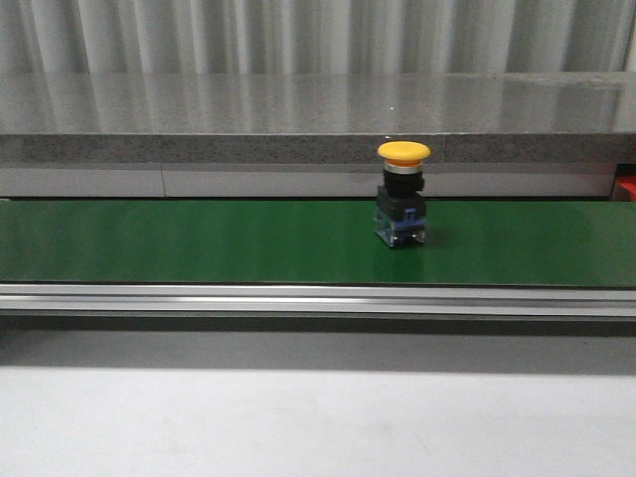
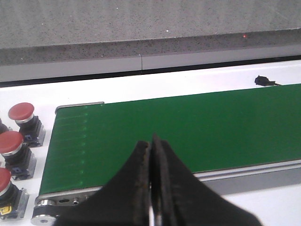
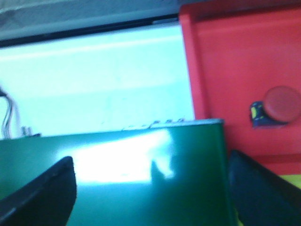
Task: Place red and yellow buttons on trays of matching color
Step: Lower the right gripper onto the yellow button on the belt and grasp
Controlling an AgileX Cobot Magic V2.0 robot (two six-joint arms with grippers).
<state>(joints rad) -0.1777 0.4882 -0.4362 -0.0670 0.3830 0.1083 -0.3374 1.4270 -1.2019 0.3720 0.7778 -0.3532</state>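
A yellow button (image 1: 402,192) with a black and blue base stands upright on the green conveyor belt (image 1: 199,241), right of its middle. My left gripper (image 2: 151,143) is shut and empty over the belt's left end (image 2: 188,127); three red buttons (image 2: 22,112) stand on the white table beside that end. My right gripper (image 3: 150,188) is open and empty over the belt's right end (image 3: 141,179). The red tray (image 3: 225,70) lies beyond that end and holds one red button (image 3: 277,107). A sliver of yellow-green (image 3: 291,181) shows by the right finger.
A grey stone-look ledge (image 1: 298,119) runs behind the belt, with a curtain above it. An aluminium rail (image 1: 298,298) edges the belt's near side. A small black part (image 2: 263,81) lies on the white table behind the belt. Wires (image 3: 7,113) show at the edge of the right wrist view.
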